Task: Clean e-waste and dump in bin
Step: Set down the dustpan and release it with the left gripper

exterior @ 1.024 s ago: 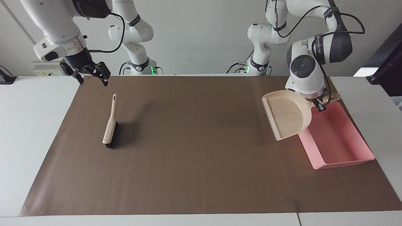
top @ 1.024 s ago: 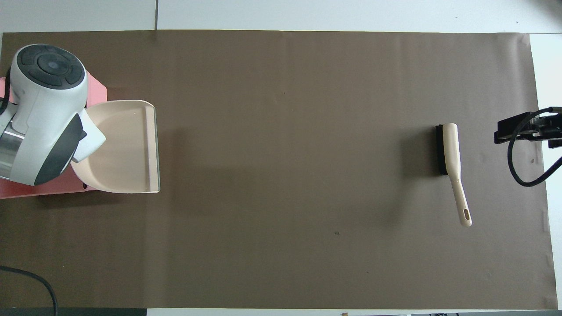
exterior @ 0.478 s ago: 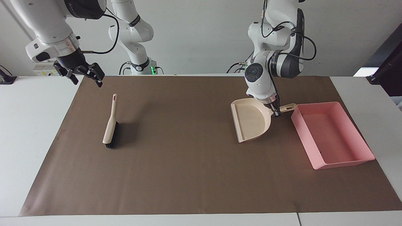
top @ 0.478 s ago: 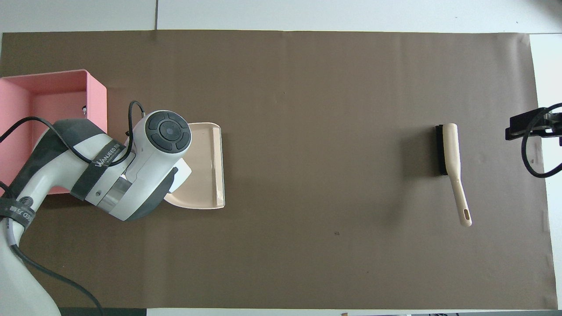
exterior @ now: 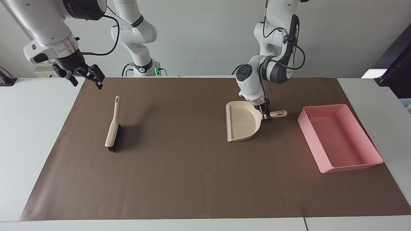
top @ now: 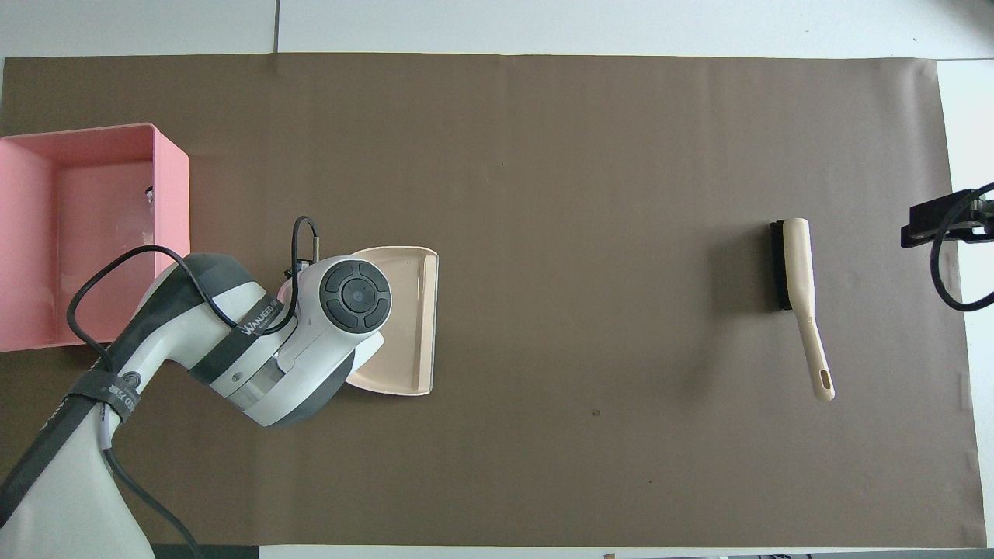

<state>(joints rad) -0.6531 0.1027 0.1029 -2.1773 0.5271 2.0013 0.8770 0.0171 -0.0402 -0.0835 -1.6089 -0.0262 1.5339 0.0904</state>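
So the beige dustpan (exterior: 241, 122) has been carried away from the pink bin (exterior: 340, 138) since a second ago: back then it was held tilted over the bin's rim, half a second ago it was partway out, and now it's set down low on the brown mat (exterior: 192, 179), a short way from the bin, still on the left arm's half of the table (exterior: 29, 134). Its handle is pointed at the bin and its open mouth is turned away from it. The left gripper (exterior: 266, 116) is seen right at the root of the dustpan handle, jaws clenched on it; in the overhead view the gripper itself is hidden under the arm's wrist, only the dustpan (top: 404, 322) and the bin (top: 167, 155) can be made out.

The bin hasn't been shifted at all; it's parked at the left arm's end of the mat. A tiny dark speck can be seen against its inner wall in both views, too small to be identified. The e-waste bits can't be picked out anywhere on the mat.

The brush (exterior: 113, 125) is lying flat exactly where it was, well apart from the bin, toward the right arm's end. The right gripper (exterior: 84, 76) is hung in the air over the mat's edge and has been drawn slightly farther from the bin than before, jaws spread, nothing held.
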